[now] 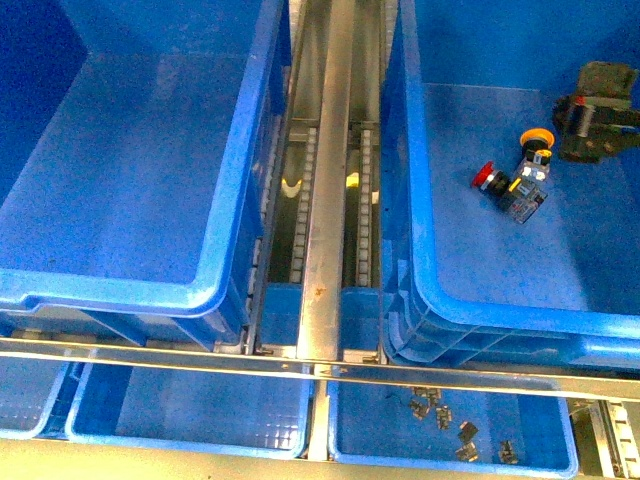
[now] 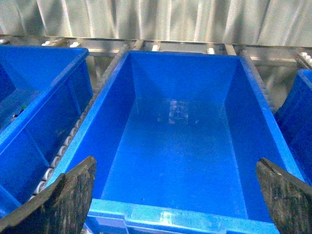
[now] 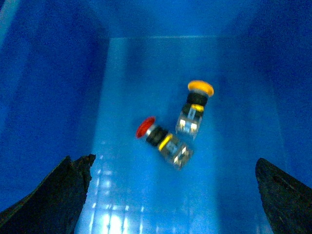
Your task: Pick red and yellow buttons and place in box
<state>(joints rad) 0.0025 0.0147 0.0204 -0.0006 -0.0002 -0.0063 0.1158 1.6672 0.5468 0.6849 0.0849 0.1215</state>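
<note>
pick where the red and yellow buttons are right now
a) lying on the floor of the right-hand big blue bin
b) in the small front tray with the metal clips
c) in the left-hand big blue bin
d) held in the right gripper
a: the red button and yellow button lie side by side on the floor of the right-hand bin, with the open right gripper above them.

Strong blue cast; right wrist view blurred.

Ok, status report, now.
Both claws open, empty. Right claw above the red button and yellow button, lying together on floor of right box. Left box empty. Nothing blocking.
</note>
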